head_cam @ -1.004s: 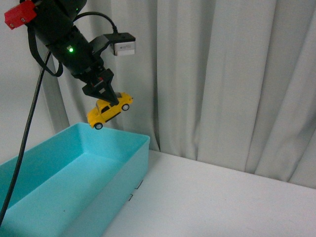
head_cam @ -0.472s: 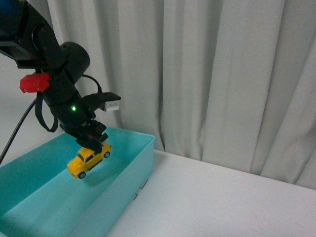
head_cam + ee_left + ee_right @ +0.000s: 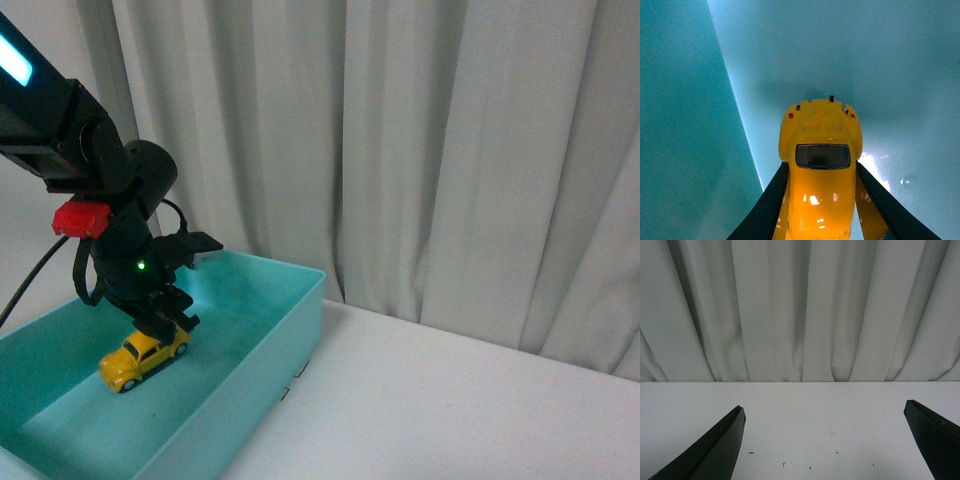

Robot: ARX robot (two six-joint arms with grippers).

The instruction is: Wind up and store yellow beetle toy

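Note:
The yellow beetle toy (image 3: 140, 357) is small, glossy and rounded, with dark windows. It is low inside the teal bin (image 3: 270, 340), at or just above the floor. My left gripper (image 3: 160, 325) is shut on its sides from above. In the left wrist view the yellow beetle toy (image 3: 821, 170) sits between the two black fingers (image 3: 765, 210), its rear window towards the camera, over the teal bin floor (image 3: 840, 60). My right gripper (image 3: 825, 440) is open and empty over the white table (image 3: 820, 410); it does not show in the front view.
The white table (image 3: 450, 400) runs to the right of the bin. Grey-white curtains (image 3: 450, 150) hang along the back. A black cable (image 3: 25, 290) hangs from the left arm at the far left.
My left arm has lowered the yellow beetle toy from above the bin's far rim down into the bin, near its floor. The grip has stayed shut.

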